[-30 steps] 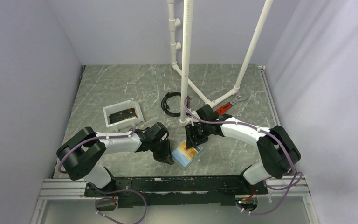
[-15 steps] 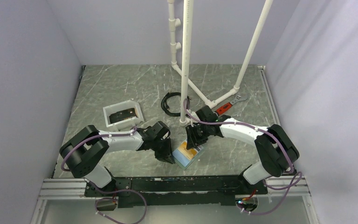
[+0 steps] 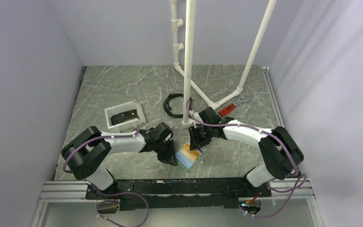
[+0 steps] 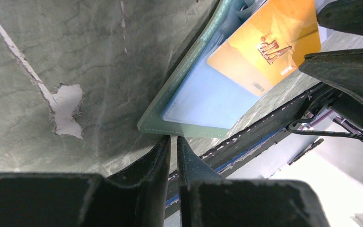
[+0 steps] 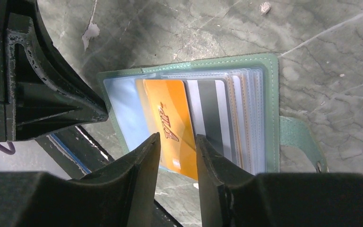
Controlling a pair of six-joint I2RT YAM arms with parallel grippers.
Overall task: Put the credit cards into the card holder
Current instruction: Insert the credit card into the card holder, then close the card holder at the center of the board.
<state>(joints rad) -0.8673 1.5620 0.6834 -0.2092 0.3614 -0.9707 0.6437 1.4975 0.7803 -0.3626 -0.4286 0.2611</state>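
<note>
The card holder (image 3: 190,163) lies open near the table's front edge, light blue faces up, green rim showing in the left wrist view (image 4: 194,101) and the right wrist view (image 5: 272,113). An orange credit card (image 3: 188,152) lies on its sleeves, its near end sticking out past the rim (image 5: 168,113) (image 4: 264,45). A grey-striped card (image 5: 210,113) sits in a sleeve beside it. My right gripper (image 5: 177,138) (image 3: 196,142) is open, jaws a little apart just above the orange card. My left gripper (image 4: 172,138) (image 3: 171,159) is shut and empty, tips at the holder's left edge.
A white tray (image 3: 111,112) holding dark cards stands at the left behind my left arm. A black cable loop (image 3: 171,105) and a red-handled tool (image 3: 227,110) lie behind. White pipe legs (image 3: 187,85) stand just behind the holder. The black base rail (image 3: 179,182) runs close in front.
My left gripper has edged slightly right, up to the holder's edge. The right gripper, the orange card and the holder have barely moved.
</note>
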